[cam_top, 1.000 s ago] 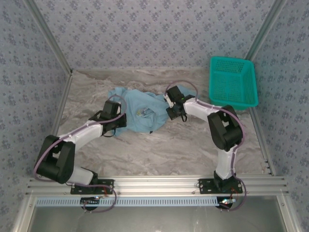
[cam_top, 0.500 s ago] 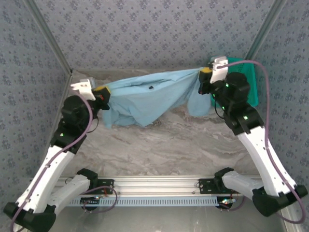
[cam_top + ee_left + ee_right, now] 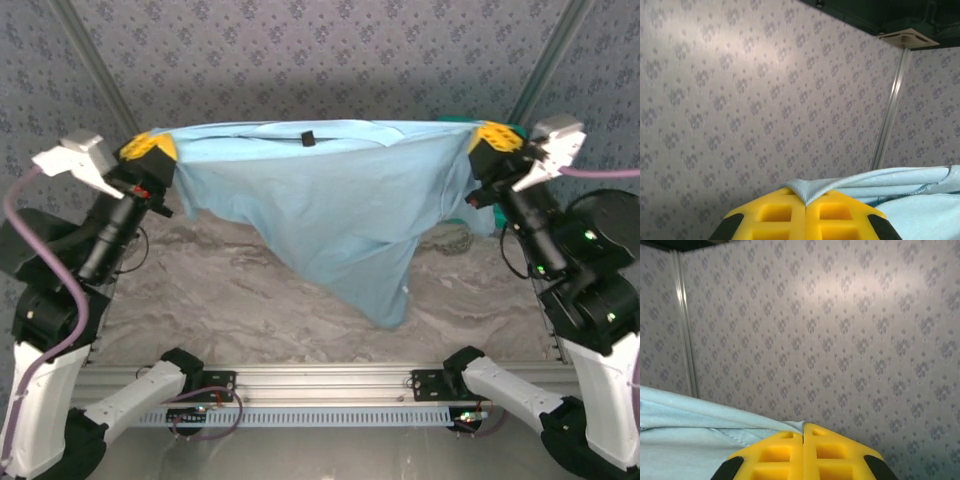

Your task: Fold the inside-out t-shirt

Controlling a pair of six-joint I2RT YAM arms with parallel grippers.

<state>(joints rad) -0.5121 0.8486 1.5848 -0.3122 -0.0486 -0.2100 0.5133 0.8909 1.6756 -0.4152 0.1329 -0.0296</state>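
Observation:
The light blue t-shirt point(image 3: 330, 215) hangs in the air above the table, stretched wide between both arms, its lower part drooping to a point near the middle. My left gripper point(image 3: 150, 148) is shut on its left top corner. My right gripper point(image 3: 492, 138) is shut on its right top corner. In the left wrist view the yellow jaws meet with a pinch of blue cloth point(image 3: 807, 191) between them at my left gripper point(image 3: 805, 202). In the right wrist view the cloth point(image 3: 715, 425) runs into the closed yellow jaws of my right gripper point(image 3: 803, 432). A small dark tag point(image 3: 308, 138) sits on the top hem.
A teal mesh basket point(image 3: 457, 122) stands at the back right, mostly hidden behind the shirt and the right arm. The marble tabletop point(image 3: 250, 310) lies below the hanging cloth. Patterned walls point(image 3: 300, 60) close the back and sides.
Both arms have risen and spread outward, lifting the t-shirt from a crumpled heap on the table into a wide stretched hang in the air.

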